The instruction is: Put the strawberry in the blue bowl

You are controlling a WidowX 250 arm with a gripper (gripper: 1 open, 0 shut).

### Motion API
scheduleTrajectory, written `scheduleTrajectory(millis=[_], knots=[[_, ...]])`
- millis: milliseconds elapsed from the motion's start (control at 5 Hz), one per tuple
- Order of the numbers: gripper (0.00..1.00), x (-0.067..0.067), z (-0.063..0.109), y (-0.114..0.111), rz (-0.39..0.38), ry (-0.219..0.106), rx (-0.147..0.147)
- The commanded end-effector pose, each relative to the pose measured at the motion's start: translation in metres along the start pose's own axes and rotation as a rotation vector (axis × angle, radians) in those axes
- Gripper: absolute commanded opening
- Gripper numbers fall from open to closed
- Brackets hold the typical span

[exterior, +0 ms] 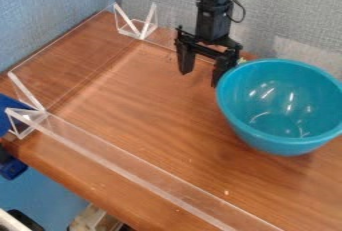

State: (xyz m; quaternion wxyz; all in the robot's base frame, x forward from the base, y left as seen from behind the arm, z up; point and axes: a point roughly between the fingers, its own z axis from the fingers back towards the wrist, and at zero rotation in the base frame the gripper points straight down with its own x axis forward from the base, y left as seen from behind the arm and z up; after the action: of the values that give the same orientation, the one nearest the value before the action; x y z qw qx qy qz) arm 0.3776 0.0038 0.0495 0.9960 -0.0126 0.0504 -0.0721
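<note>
Tabletop [147, 125] of brown wood, grey wall [287, 15] behind

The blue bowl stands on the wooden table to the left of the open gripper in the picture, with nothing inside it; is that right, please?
Not quite: the camera view shows the blue bowl to the right of the open gripper in the picture. It does stand on the wooden table, with nothing visible inside.
</note>
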Motion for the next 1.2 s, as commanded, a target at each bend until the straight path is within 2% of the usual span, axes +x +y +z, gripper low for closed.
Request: scheduleTrajectory(millis=[0,200,400,800,1000], knots=[[1.00,0.012,0.011,-0.001,-0.002,-0.053,0.004],[1.00,0.015,0.003,-0.004,-0.007,-0.044,0.002],[0.00,0.019,-0.004,-0.008,-0.015,-0.040,0.003],[0.00,0.021,-0.005,-0.011,-0.035,-0.044,0.003],[0.00,0.029,0.002,-0.009,-0.038,-0.059,0.007]])
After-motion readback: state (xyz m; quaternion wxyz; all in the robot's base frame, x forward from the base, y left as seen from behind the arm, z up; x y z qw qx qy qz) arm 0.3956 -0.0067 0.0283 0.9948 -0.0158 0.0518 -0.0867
